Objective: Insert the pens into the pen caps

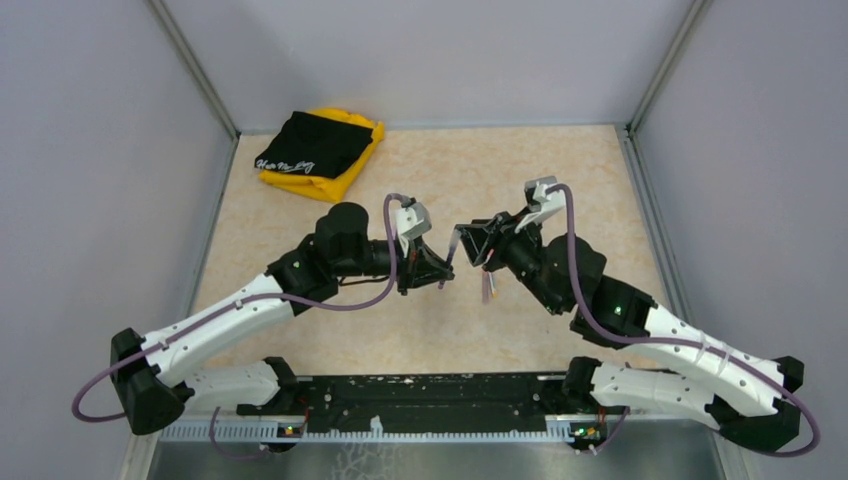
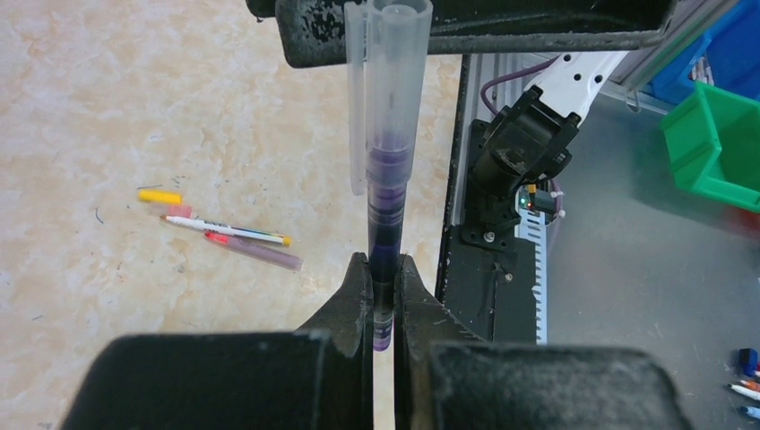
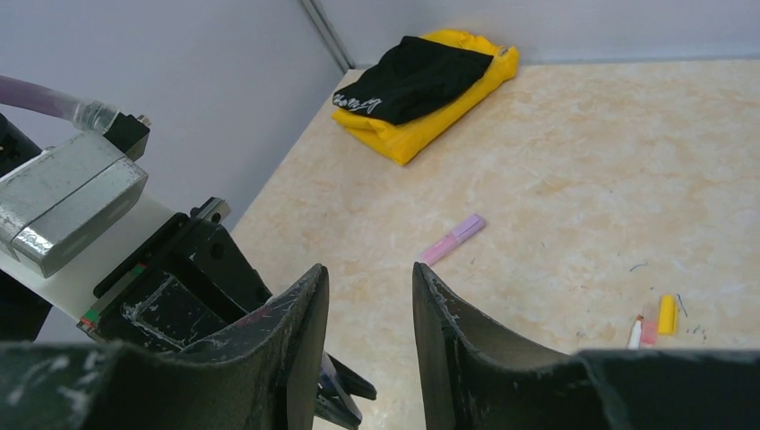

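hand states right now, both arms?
Left hand: closed on the dark pen, clear cap over its tip.
Right hand: open, holding nothing.

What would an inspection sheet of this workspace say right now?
Surface: beige marbled tabletop, small scribbles.
Job's things: dark pen in left pincer, translucent cap over its top; white pen, reddish pen, yellow cap, pink cap lying loose; pink-lilac piece apart.
Clutter: black cloth on yellow cloth.
Grippers: left pincer shut on dark pen; right pincer open.
Cables: purple cables along both arms.
Surroundings: grey walls; green bin beyond the table.
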`<control>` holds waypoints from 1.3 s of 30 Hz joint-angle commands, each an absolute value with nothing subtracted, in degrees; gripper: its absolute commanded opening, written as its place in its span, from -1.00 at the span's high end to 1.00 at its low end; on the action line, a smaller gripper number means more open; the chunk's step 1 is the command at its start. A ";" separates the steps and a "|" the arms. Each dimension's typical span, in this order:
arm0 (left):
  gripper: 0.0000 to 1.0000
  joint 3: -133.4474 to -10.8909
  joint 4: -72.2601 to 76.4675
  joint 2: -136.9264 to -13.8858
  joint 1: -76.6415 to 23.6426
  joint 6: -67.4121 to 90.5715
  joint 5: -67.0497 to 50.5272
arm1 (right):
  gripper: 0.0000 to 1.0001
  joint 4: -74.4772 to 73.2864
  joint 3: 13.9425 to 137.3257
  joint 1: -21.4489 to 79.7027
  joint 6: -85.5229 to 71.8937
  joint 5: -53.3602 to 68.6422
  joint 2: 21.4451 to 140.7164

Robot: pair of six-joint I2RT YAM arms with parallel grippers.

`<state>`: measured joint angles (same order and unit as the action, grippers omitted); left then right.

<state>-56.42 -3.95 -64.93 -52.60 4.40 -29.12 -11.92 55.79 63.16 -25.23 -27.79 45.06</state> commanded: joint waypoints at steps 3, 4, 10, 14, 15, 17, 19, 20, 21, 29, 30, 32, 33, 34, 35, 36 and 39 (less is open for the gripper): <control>1.00 -58.63 -10.61 -65.97 -51.79 1.27 -20.71 | 0.21 -17.71 54.80 63.20 -29.08 -42.60 44.57; 1.00 -58.67 -11.80 -65.91 -51.14 0.67 -19.21 | 0.21 -20.54 54.10 63.15 -29.68 -46.34 45.03; 1.00 -59.53 -18.55 -69.53 -43.82 0.53 -14.32 | 0.21 -30.51 52.53 55.22 -33.21 -33.39 54.12; 1.00 -61.86 -23.53 -76.24 -39.63 -0.57 -9.60 | 0.19 -25.45 48.98 52.09 -33.56 -21.77 55.97; 1.00 -62.22 -23.89 -77.82 -39.38 -1.31 -7.98 | 0.19 -24.42 48.23 50.93 -33.59 -18.94 56.28; 1.00 -63.80 -24.83 -81.52 -39.08 -2.05 -5.07 | 0.18 -22.14 46.46 48.88 -33.86 -13.72 55.94; 1.00 -66.55 -27.32 -86.27 -38.75 -2.39 -1.58 | 0.16 -19.12 43.93 46.88 -33.99 -8.17 54.74; 1.00 -68.37 -28.84 -89.06 -38.53 -2.45 0.26 | 0.16 -17.68 42.30 45.51 -34.31 -6.00 53.90; 1.00 -70.28 -30.82 -91.90 -38.44 -2.48 2.35 | 0.16 -16.48 41.06 44.55 -34.67 -3.98 53.11; 1.00 -81.44 -38.52 -110.40 -38.02 -4.23 8.40 | 0.15 -16.19 36.60 42.78 -36.08 -1.51 48.09; 1.00 -81.96 -38.64 -111.47 -37.79 -4.10 8.96 | 0.15 -16.44 36.24 42.73 -36.24 -1.74 47.42; 1.00 -82.73 -39.37 -113.01 -37.19 -3.69 9.53 | 0.15 -16.98 35.55 42.79 -36.57 -2.10 46.51; 1.00 -83.05 -39.61 -113.49 -36.73 -3.42 9.39 | 0.14 -17.09 35.32 42.80 -36.64 -2.17 46.06; 1.00 -83.08 -39.60 -113.59 -36.35 -3.38 8.81 | 0.14 -17.20 35.00 42.79 -36.82 -2.29 45.67; 1.00 -83.02 -39.57 -113.68 -36.11 -3.35 8.17 | 0.14 -17.22 34.79 42.79 -36.94 -2.37 45.36; 1.00 -82.99 -39.45 -113.69 -35.99 -3.34 7.80 | 0.14 -17.28 34.66 42.80 -36.97 -2.42 45.17; 1.00 -82.92 -39.50 -114.12 -35.94 -3.34 7.31 | 0.14 -17.54 34.48 42.80 -36.89 -2.49 44.87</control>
<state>-81.10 -38.26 -114.10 -36.45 -3.07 7.22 -19.27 34.41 43.24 -36.27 -2.90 46.26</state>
